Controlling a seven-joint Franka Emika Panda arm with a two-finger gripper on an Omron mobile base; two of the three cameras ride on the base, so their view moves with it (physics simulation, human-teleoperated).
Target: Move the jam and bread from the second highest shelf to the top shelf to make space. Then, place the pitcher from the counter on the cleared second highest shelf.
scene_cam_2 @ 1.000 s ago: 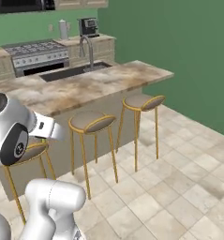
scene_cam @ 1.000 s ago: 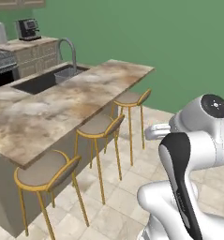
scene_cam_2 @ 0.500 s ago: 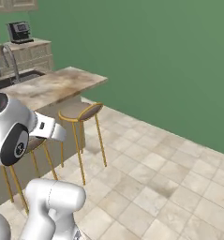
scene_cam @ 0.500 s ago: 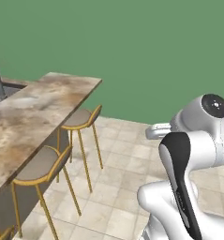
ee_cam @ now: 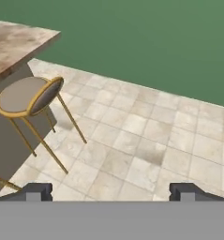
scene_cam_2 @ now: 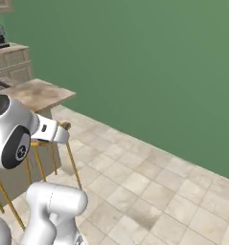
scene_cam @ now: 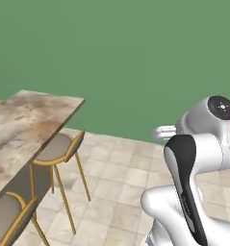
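The gripper (ee_cam: 110,191) hangs with its jaws spread wide and empty over the tiled floor (ee_cam: 146,140), the marbled table (scene_cam: 25,120) and a gold-legged stool (ee_cam: 29,96) off to the left.

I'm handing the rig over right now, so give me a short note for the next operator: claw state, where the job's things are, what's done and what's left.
Claw: open, holding nothing, its fingertips standing wide apart and pointed at the tiled floor.
Surroundings: the end of the counter is on the left, with gold-legged stools tucked against it; the green wall is ahead.
Job's things: the jam, bread, pitcher and fridge shelves can't be placed from these views, so locate them first.
Done: nothing can be confirmed from here.
Left, as far as can be judged: jam and bread up to the top shelf, then the pitcher onto the cleared second highest shelf.
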